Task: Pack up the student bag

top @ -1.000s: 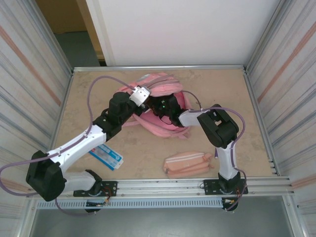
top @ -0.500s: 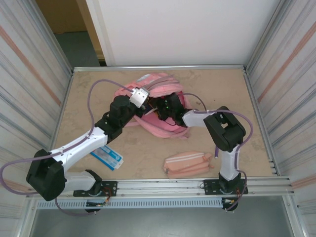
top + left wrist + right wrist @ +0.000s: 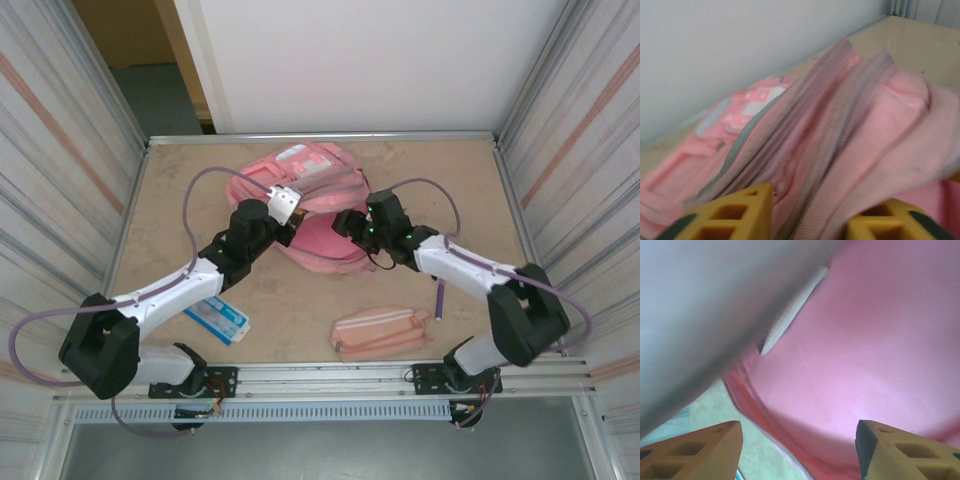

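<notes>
The student bag (image 3: 300, 190) lies far back on the table (image 3: 460, 190) — pouch (image 3: 380, 332) front-right, packet (image 3: 215, 318) front-left.

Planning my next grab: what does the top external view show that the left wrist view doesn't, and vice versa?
Top external: small pink oblong fabric pencil pouch and flat blue-and-white packet on the beige table, toward its near edge. Left wrist: grey zipper tracks close up, beyond the open left end effector. Both: large soft pink fabric backpack.
</notes>
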You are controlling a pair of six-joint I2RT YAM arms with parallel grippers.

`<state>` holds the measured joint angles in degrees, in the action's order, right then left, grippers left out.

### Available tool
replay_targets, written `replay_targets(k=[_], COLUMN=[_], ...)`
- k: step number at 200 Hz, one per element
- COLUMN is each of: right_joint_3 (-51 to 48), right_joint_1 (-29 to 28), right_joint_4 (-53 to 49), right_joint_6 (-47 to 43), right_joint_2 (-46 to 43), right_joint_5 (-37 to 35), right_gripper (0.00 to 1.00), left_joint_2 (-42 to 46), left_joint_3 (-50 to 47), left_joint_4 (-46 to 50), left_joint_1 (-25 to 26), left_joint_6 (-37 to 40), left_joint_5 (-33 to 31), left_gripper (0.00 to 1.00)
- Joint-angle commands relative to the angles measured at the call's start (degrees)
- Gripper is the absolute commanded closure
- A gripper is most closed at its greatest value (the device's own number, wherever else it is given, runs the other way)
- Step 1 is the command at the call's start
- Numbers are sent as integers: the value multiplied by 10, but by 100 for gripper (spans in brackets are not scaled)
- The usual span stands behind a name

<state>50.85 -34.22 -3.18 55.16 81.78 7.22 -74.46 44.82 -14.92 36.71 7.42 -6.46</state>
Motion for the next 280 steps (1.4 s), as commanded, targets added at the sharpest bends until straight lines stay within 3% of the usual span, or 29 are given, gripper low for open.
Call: replay_targets(k=[1, 30, 45, 62, 77, 92, 132, 147, 214, 250, 260, 273, 280], right_joint_3=[-16, -47, -57, -50, -32, -1, 33, 47, 47, 43, 35, 24, 17], right_joint_1=[-4, 0, 10, 10, 10, 8, -38, -60, -119, -134, -135, -135, -132], right_joint_4=[-105, -166, -169, -175, -187, -211, -185, -187, -140, -135, -127, -114, -104], right_joint_6=[-95, -133, -155, -179, -187, -192, -195, -196, -164, -161, -156, -135, -107], right_joint_2=[-64, -133, -157, -165, -152, -126, -71, -54, 21, 30, 31, 37, 40], right_joint_5=[-53, -153, -154, -159, -164, -157, -134, -136, -135, -145, -145, -140, -126], right_gripper=[39, 39, 38, 38, 38, 39, 39, 39, 39, 39, 39, 39, 38], left_joint_2=[40, 100, 130, 157, 172, 172, 69, 24, -166, -241, -262, -276, -277], left_joint_3=[-11, -45, -45, -30, -18, -8, 19, 35, 118, 147, 160, 168, 165], left_joint_4=[75, 142, 199, 273, 304, 335, 368, 371, 278, 198, 191, 193, 191], left_joint_1=[-7, -11, -18, -38, -53, -72, -233, -273, -301, -304, -303, -303, -302], left_joint_6=[-136, -244, -291, -330, -355, -397, -432, -411, -393, -397, -389, -387, -388], left_joint_5=[48, 123, 120, 151, 208, 213, 302, 292, 216, 224, 248, 262, 269], left_gripper=[54, 49, 43, 23, 22, 19, 19, 19, 21, 32, 44, 69, 76])
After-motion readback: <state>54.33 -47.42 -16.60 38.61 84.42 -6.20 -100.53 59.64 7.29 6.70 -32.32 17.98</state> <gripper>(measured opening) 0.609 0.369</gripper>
